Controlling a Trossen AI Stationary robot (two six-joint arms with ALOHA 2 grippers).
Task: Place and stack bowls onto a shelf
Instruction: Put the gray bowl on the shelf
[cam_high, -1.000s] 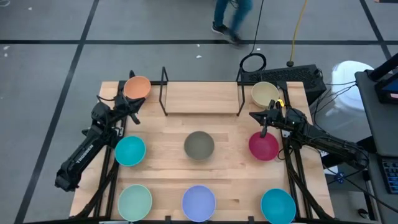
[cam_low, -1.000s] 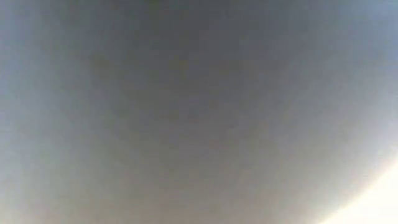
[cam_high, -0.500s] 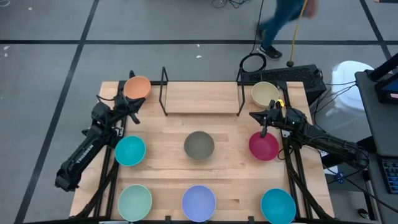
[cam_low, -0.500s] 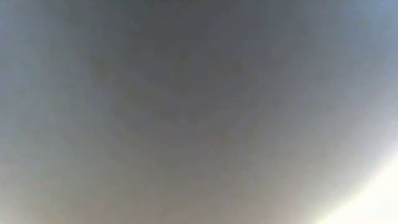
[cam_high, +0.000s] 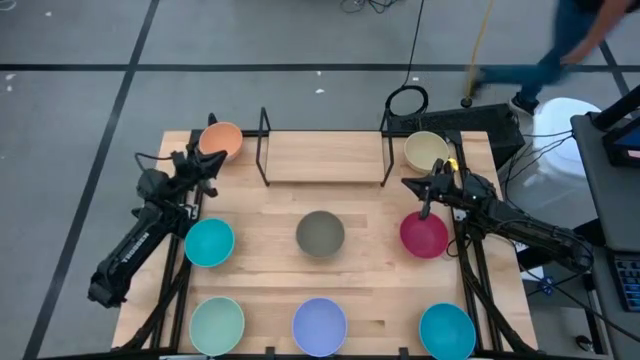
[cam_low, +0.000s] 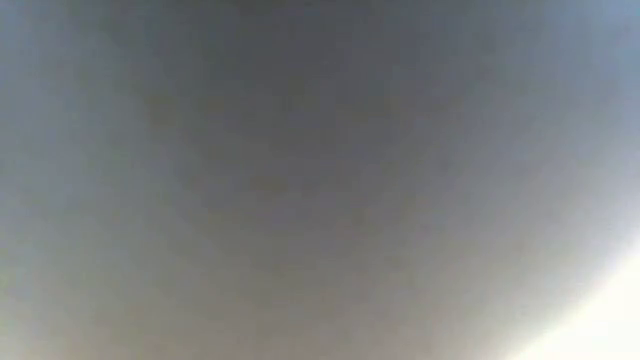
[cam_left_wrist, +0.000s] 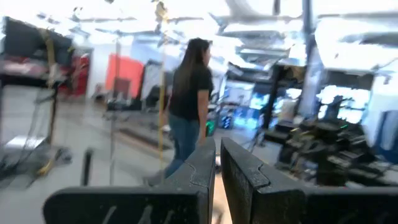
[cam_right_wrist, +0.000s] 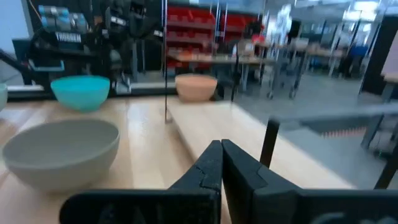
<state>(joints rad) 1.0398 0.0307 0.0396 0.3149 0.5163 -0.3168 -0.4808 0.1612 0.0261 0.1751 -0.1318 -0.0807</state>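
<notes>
The high view shows the shelf at the table's far middle, with its board bare between black wire uprights. The orange bowl sits to its left and the cream bowl to its right. The olive-grey, magenta, two teal, mint and lavender bowls rest on the tabletop. My left gripper is shut, just near-left of the orange bowl. My right gripper is shut, between the cream and magenta bowls.
A person walks on the floor beyond the table's far right corner. A keyboard and cables lie behind the cream bowl. The low view shows only a grey blur. The right wrist view sees the olive-grey bowl and a shelf upright close by.
My left gripper has risen a little and tilted up, and stayed shut. The person behind the table has walked toward the right. No bowl has moved.
</notes>
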